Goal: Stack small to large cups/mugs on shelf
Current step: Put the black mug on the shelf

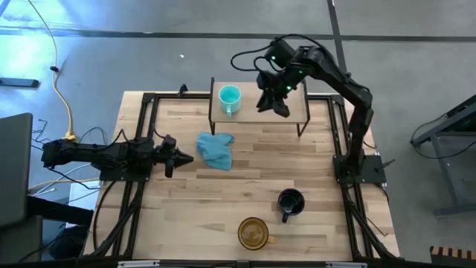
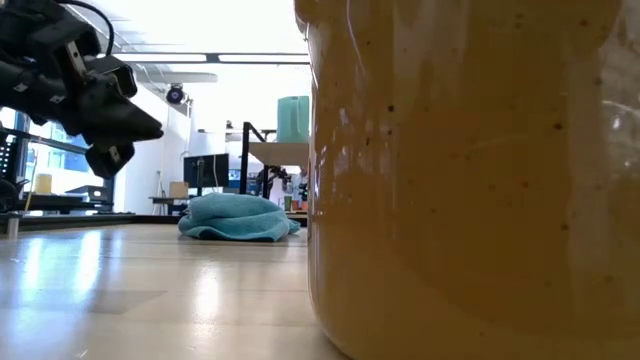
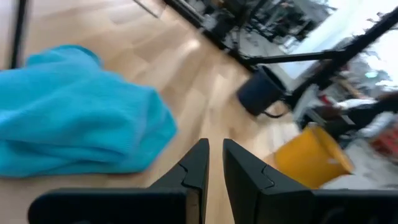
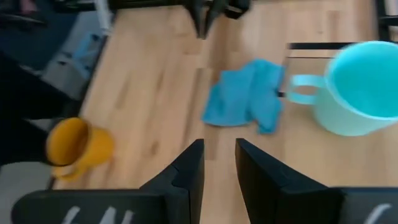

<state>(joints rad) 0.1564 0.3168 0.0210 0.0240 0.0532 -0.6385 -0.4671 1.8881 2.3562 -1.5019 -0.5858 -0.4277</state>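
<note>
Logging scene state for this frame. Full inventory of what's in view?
turquoise mug: 1, turquoise, upright on the shelf, toward its left end
black mug: 1, black, on the table, near-right area
amber-brown mug: 1, amber-brown, on the table at the near edge, left of the black mug
shelf: 1, light wood with thin black legs, far edge of the table
cloth: 1, blue-teal, crumpled on the table in front of the shelf
table: 1, light wood, black frame
left gripper: 1, dark, low over the table left of the cloth, fingers slightly apart, empty
right gripper: 1, dark, above the shelf right of the turquoise mug, fingers slightly apart, empty
</note>
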